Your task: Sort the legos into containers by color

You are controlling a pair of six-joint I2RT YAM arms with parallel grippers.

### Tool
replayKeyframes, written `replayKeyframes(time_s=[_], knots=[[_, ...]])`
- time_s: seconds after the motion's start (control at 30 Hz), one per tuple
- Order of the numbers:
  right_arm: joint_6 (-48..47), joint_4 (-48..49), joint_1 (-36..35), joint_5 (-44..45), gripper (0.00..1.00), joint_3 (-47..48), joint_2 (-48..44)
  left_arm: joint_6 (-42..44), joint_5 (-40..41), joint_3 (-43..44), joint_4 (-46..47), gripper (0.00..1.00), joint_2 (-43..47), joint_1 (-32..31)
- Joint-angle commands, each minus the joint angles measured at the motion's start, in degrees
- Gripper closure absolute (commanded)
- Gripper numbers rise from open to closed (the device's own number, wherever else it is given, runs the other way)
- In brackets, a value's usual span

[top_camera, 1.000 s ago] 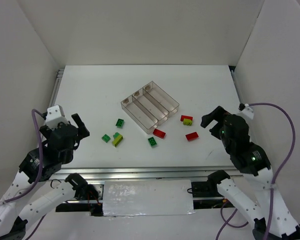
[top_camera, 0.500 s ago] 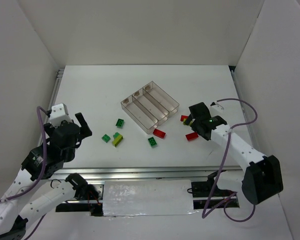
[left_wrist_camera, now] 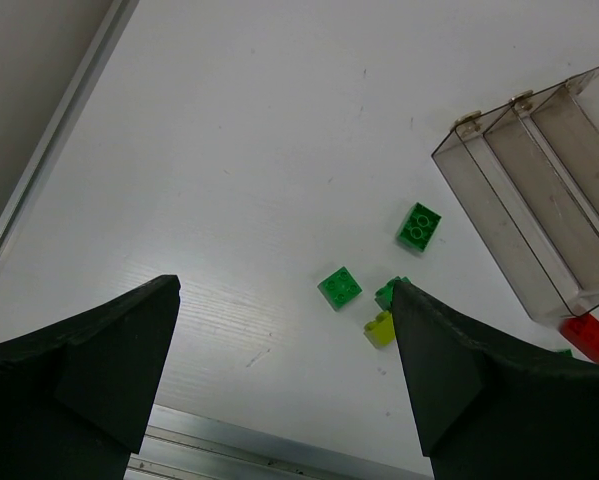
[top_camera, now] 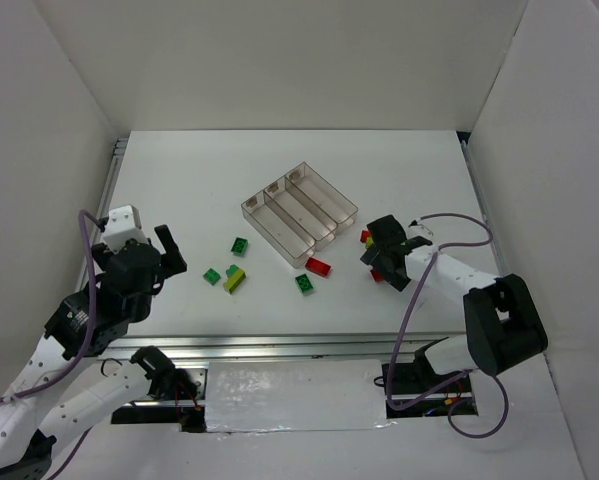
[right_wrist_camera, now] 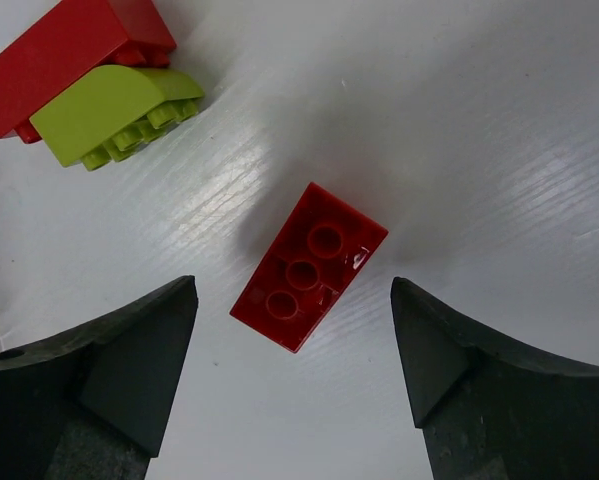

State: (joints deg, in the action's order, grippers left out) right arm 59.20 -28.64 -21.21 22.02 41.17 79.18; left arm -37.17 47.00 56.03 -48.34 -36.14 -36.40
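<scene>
The white surface [top_camera: 179, 180] carries all items. The clear tray [top_camera: 271, 236] sits at upper centre of the top view, turned diagonally, with its three long compartments [top_camera: 301, 213] side by side. The left arm [top_camera: 79, 320] occupies the lower left of that view. The right arm [top_camera: 479, 290] extends from the lower right toward the centre.

The left fingers [left_wrist_camera: 89, 370] are apart, grip nothing and hang above the surface. The right fingers [right_wrist_camera: 109, 360] are also apart, one on each side of the red brick [right_wrist_camera: 309, 265], and neither touches it. This brick lies on the surface with its hollow underside up, right of the tray's lower corner in the top view.

At the upper left of the right wrist view, a second red brick [right_wrist_camera: 74, 65] touches a yellow-green brick [right_wrist_camera: 119, 115].

A third red brick [top_camera: 318, 266] lies just beside the tray's lower corner, with a green brick [top_camera: 305, 283] near it.

Left of the tray lie two separate green bricks [left_wrist_camera: 418, 226] [left_wrist_camera: 339, 288]. A small yellow-green piece [left_wrist_camera: 380, 328] touches a dark green piece [left_wrist_camera: 387, 293].
</scene>
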Motion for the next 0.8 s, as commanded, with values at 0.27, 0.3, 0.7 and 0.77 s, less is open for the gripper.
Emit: replayKeyframes(time_s=[0.27, 0.3, 0.7, 0.77], knots=[[-3.0, -2.6, 0.6, 0.2, 0.42, 5.8, 6.9, 1.7, -0.2, 0.0, 2.5, 0.0, 1.4, 0.2], [-2.9, -2.5, 0.6, 0.2, 0.42, 5.6, 6.8, 1.7, -0.2, 0.0, 2.5, 0.0, 1.4, 0.2], [-7.8, -5.3, -3.7, -0.2, 0.97, 10.8, -5.2, 1.4, 0.2, 0.0, 2.3, 0.01, 0.5, 0.1], [-13.4, -1.1, -4.6, -5.7, 0.96, 12.3, -7.9, 1.4, 0.5, 0.0, 2.2, 0.01, 0.5, 0.2]])
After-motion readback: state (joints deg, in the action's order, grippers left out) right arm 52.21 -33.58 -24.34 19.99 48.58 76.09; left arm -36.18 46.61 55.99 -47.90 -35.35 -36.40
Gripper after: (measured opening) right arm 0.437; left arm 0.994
